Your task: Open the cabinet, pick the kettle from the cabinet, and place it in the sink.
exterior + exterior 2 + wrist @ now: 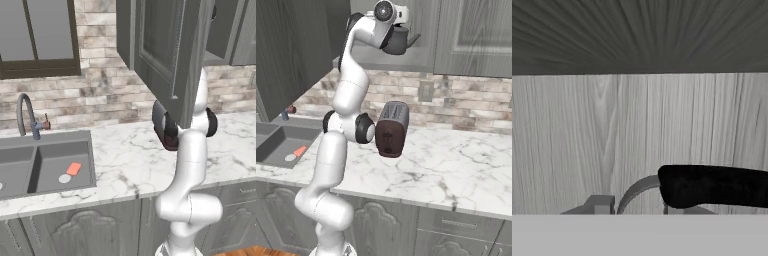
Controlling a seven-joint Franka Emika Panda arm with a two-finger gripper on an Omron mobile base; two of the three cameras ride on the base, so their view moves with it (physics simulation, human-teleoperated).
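Inside the open cabinet (301, 50), your gripper (398, 26) sits over the kettle (398, 41); jaw state unclear, so confirm the handle (714, 186) is clamped before lifting.

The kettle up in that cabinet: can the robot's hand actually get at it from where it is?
Probably yes. The cabinet door stands swung open, and the hand is already up at the kettle on the shelf. The hand view shows the kettle's black handle right in front of it, with nothing between.
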